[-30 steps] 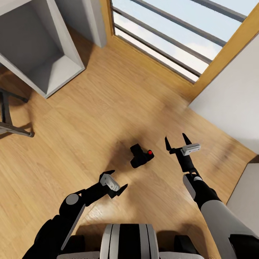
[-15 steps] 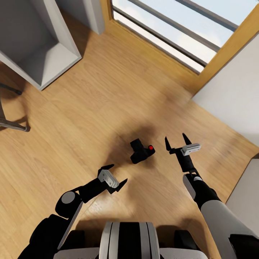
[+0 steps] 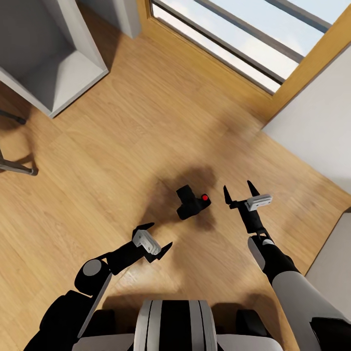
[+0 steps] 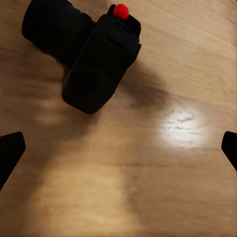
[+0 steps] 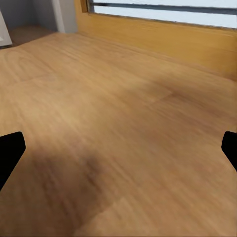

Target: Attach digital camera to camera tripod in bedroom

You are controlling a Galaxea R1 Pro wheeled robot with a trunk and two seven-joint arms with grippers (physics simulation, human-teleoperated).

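The digital camera [image 3: 191, 202], a chunky black body with a red button on top, lies on the light wood floor between my two arms. My left gripper [image 3: 158, 236] hangs open just short of it and to its left; in the left wrist view the digital camera [image 4: 94, 59] lies beyond the spread fingertips of the left gripper [image 4: 118, 150]. The right gripper [image 3: 238, 186] is open a little to the right of the camera, with only bare floor ahead of the right gripper [image 5: 118, 150]. Thin metal legs [image 3: 17, 168] with dark feet enter at the left edge; I cannot tell whether they belong to the camera tripod.
An open white cabinet [image 3: 92, 58] stands on the floor at the upper left. A wood-framed window [image 3: 273, 92] reaching down to the floor runs across the top. A white wall [image 3: 317, 131] closes the right side, with a grey panel [image 3: 336, 253] below it.
The whole head view has shifted, sliding the cabinet and legs left. The left arm sits slightly higher and further left in the picture. The camera still lies on the floor; both grippers stay open.
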